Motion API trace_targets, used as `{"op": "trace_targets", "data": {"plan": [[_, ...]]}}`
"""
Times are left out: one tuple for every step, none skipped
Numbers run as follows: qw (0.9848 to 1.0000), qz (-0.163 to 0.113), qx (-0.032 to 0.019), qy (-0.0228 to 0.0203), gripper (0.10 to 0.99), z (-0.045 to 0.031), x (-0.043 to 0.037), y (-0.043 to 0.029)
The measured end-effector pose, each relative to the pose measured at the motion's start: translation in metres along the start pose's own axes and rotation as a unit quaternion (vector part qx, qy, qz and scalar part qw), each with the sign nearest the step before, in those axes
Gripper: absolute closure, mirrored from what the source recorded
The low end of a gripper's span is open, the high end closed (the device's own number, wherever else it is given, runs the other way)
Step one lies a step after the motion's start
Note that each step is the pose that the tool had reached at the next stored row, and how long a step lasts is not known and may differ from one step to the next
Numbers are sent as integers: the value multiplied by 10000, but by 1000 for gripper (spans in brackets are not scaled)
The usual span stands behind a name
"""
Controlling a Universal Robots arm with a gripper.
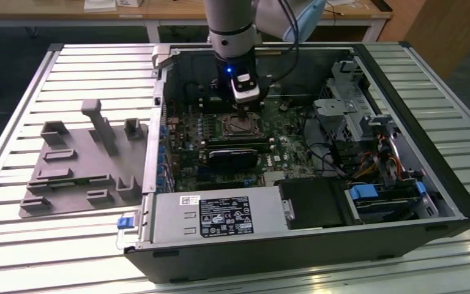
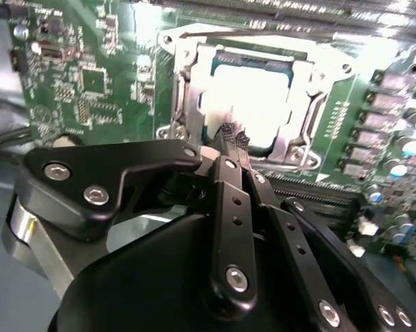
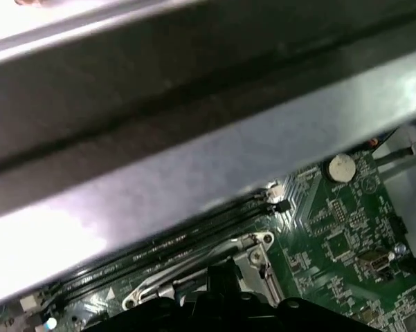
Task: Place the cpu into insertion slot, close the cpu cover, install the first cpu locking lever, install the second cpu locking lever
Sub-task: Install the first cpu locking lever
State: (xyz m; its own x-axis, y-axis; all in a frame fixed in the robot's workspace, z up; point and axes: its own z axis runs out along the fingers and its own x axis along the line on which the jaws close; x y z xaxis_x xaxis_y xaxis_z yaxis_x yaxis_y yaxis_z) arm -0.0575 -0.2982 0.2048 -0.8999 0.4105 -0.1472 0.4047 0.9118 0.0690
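Note:
The cpu (image 2: 246, 97) lies flat in the insertion slot (image 1: 239, 127), its pale metal top glaring under the light. Around it the silvery cpu cover (image 2: 306, 104) lies flat, its window framing the chip. My gripper (image 2: 235, 140) is shut with nothing between its fingertips, which hover just over the cover's edge at one side of the chip. In the exterior view the gripper (image 1: 244, 112) hangs straight down over the slot, on the green board inside the open computer case. The first wrist view catches the socket's metal frame (image 3: 252, 254), with a thin wire lever (image 3: 159, 285) alongside it.
A black rectangular card (image 1: 235, 156) stands just in front of the slot. Memory slots (image 3: 194, 225) run beside the socket, and the case wall (image 3: 194, 138) rises close behind. Drive bays and cables (image 1: 366, 147) fill the exterior view's right. A grey fixture tray (image 1: 80, 165) lies outside the case.

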Motion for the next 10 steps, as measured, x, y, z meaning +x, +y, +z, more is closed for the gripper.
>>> {"op": "trace_targets", "data": {"plan": [[10000, -4, 33, 14, 984, 1, -6, -5], [10000, -7, 57, 23, 984, 0, -11, -13], [10000, -9, 74, 30, 984, 0, -18, -24], [10000, -11, 88, 35, 984, 1, -25, -37], [9999, -13, 102, 41, 984, 2, -33, -52], [9999, -14, 112, 46, 984, 2, -40, -66], [9999, -15, 123, 51, 984, 3, -48, -80], [9999, -18, 152, 67, 984, 4, -67, -116], [9998, -20, 168, 79, 984, 5, -73, -126], [9998, -21, 180, 89, 984, 7, -75, -132]]}}
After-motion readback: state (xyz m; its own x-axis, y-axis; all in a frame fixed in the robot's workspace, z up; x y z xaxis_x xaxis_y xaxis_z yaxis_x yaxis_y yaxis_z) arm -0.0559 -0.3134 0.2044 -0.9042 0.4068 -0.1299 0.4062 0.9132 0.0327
